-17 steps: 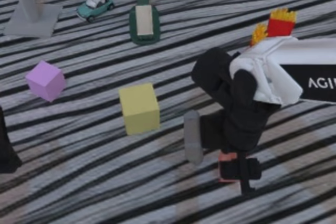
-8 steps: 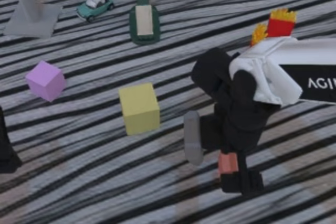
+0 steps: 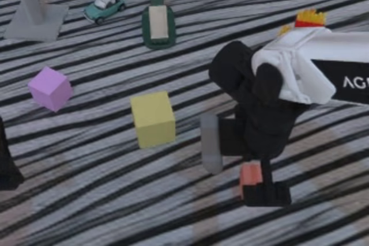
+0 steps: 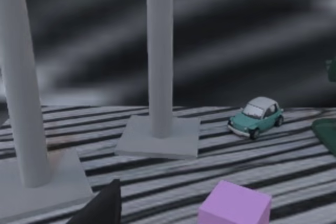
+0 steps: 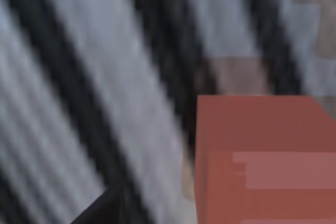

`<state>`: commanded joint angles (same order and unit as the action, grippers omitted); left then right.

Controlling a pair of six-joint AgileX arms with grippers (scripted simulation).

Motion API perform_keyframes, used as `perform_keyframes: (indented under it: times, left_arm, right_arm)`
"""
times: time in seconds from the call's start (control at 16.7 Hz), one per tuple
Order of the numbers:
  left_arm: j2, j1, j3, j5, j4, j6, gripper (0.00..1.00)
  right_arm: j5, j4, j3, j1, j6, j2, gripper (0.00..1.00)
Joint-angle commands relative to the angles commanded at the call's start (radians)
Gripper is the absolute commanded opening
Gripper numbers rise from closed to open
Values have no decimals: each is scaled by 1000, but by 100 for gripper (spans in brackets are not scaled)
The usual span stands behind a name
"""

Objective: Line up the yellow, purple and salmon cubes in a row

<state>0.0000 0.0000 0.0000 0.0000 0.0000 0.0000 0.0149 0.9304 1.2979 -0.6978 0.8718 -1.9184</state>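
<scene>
The pale yellow cube point(image 3: 153, 118) sits mid-table. Far to its left lies the lilac purple cube point(image 3: 51, 88), which also shows close up in the left wrist view point(image 4: 234, 206). The small salmon cube point(image 3: 251, 173) rests toward the front right, partly covered by my right gripper point(image 3: 259, 188), which points down at it. In the right wrist view the salmon cube point(image 5: 265, 161) fills one side, and one dark finger point(image 5: 100, 208) stands apart from it with bare table between. That gripper is open. My left arm point(image 3: 4, 168) is parked at the left edge, its gripper open.
A red fries carton point(image 3: 310, 18) peeks out behind the right arm at the back right. A teal toy car point(image 3: 104, 6), a green object with a beige top point(image 3: 157, 24) and a grey post on a square base point(image 3: 34, 18) line the back.
The right arm has shifted toward the back and now covers more of the fries carton. More of the salmon cube shows. The yellow and purple cubes have not moved.
</scene>
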Motion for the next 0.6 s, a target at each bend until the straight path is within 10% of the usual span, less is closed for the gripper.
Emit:
perform_keyframes:
  times: [0.6]
  left_arm:
    - [0,0,0,0,0,0,100]
  right_arm:
    - [0,182,112,2,1,63,100]
